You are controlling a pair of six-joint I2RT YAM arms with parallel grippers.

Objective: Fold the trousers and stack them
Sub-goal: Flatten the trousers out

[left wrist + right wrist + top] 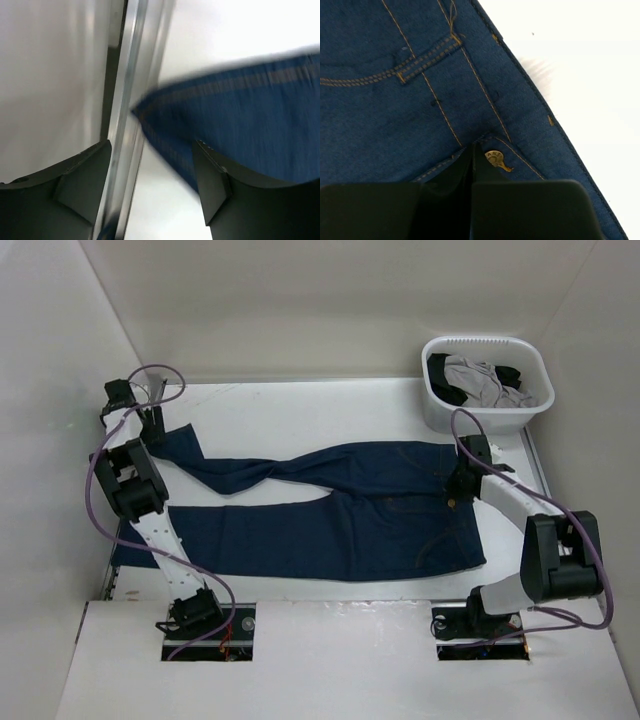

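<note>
The trousers, dark blue jeans with orange stitching, lie flat across the table, waist to the right and legs running left. The upper leg is twisted near its middle. My left gripper hangs at the far left over that leg's hem. Its jaws are open with nothing between them, and the hem corner lies just beyond the fingertips. My right gripper is shut, its tips pressed onto the waistband beside the metal button. No fabric shows between its fingers.
A white basket at the back right holds a grey garment and a black one. A metal rail and the left wall stand close beside my left gripper. White walls enclose the table.
</note>
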